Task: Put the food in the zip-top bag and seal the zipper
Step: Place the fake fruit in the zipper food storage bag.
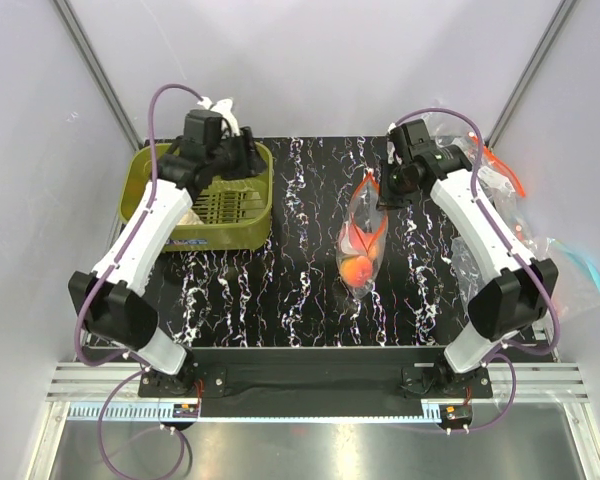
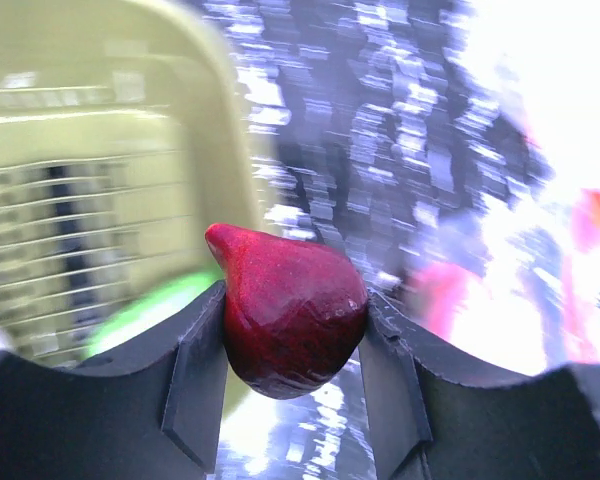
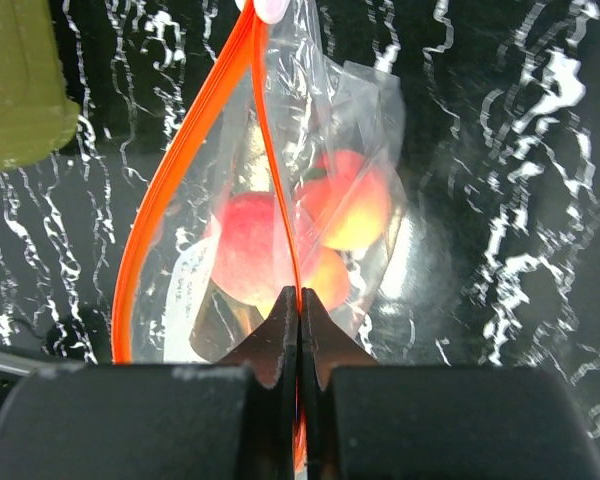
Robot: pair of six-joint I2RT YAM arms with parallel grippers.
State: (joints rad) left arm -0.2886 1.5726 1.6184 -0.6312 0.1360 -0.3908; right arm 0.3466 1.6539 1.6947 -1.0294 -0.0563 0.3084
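Observation:
The clear zip-top bag [image 1: 361,240] is held up by my right gripper over the black mat, its mouth towards the far side. Three orange-pink peaches [image 3: 250,245] show inside it. My right gripper [image 3: 300,300] is shut on one side of the red-orange zipper [image 3: 170,170], and the bag's mouth gapes open. The white slider [image 3: 270,8] is at the far end of the strip. In the top view this gripper [image 1: 385,190] is at the bag's far end. My left gripper [image 2: 293,345] is shut on the dark purple-red plum [image 2: 290,310], near the olive basket's right rim [image 1: 242,150].
An olive-green slatted basket [image 1: 150,200] stands at the back left and shows blurred in the left wrist view [image 2: 100,150]. Spare clear bags [image 1: 495,170] lie at the right, one with a light-blue strip [image 1: 585,270]. The left wrist view is motion-blurred.

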